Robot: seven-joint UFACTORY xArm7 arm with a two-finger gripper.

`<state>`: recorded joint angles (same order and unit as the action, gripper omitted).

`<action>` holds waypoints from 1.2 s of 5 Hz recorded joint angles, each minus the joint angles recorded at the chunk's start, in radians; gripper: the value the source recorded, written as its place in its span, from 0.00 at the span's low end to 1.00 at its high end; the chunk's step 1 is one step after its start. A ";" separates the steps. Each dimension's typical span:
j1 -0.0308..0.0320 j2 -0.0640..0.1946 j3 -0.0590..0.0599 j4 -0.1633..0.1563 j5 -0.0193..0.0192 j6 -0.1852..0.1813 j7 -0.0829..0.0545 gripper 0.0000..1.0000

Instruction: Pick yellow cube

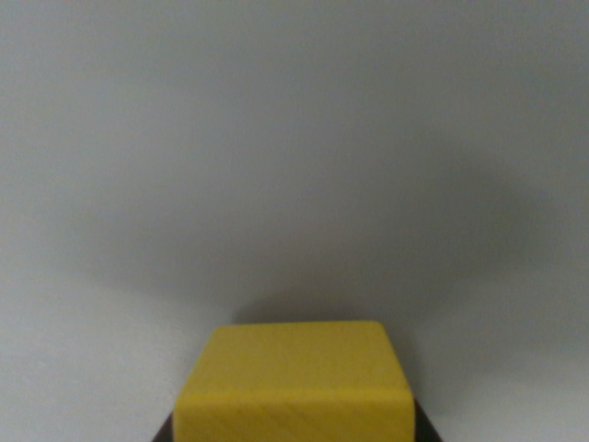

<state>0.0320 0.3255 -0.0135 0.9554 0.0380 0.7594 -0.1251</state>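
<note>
I see the yellow cube (294, 382) right under my hand, low in the wrist view, with dark bits at both bottom corners. I cannot tell if my hand grips it. I think lifting is left.

We see a bright yellow cube (294, 379) with faint diagonal wood grain on its near face, dark corners peeking out beneath it, and a plain pale grey surface (276, 138) shaded darker behind it.
</note>
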 joint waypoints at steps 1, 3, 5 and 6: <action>0.0000 -0.007 0.000 0.010 -0.0004 0.017 0.000 1.00; 0.0000 -0.016 0.000 0.024 -0.0008 0.040 0.001 1.00; 0.0001 -0.027 0.000 0.041 -0.0014 0.068 0.002 1.00; 0.0001 -0.027 0.000 0.041 -0.0014 0.068 0.002 1.00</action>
<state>0.0321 0.2985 -0.0139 0.9962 0.0366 0.8271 -0.1231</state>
